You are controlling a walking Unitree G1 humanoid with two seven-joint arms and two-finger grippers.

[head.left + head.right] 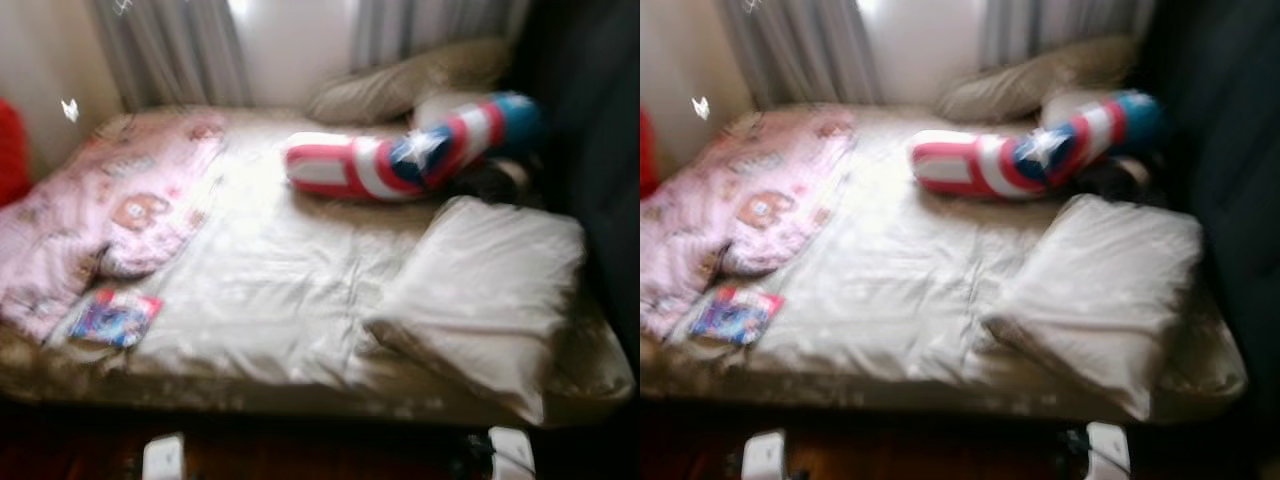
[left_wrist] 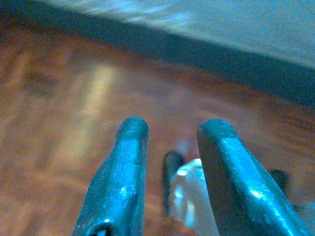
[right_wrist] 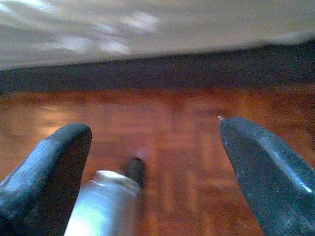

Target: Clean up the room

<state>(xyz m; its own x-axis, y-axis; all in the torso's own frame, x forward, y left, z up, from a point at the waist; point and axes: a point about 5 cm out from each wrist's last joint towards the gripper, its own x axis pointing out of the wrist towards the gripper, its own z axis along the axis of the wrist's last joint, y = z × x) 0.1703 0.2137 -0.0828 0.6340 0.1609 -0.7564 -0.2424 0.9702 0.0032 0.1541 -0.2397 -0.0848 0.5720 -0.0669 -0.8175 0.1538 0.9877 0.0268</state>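
A bed (image 1: 300, 300) with a rumpled white sheet stands before me, blurred. A pink patterned blanket (image 1: 110, 210) lies bunched on its left side. A small colourful book or packet (image 1: 115, 318) rests near the front left edge. A red, white and blue star bolster (image 1: 400, 160) lies across the back. A white pillow (image 1: 480, 290) sits askew at the front right. Both arms hang low over the wooden floor: my left gripper (image 2: 174, 128) is open and holds nothing, and my right gripper (image 3: 152, 130) is wide open and holds nothing.
A beige pillow (image 1: 400, 85) leans at the head of the bed under grey curtains (image 1: 180, 50). Something red (image 1: 12, 150) shows at the far left. A dark headboard (image 1: 600, 150) closes the right side. Wooden floor (image 3: 162, 132) runs along the bed's front edge.
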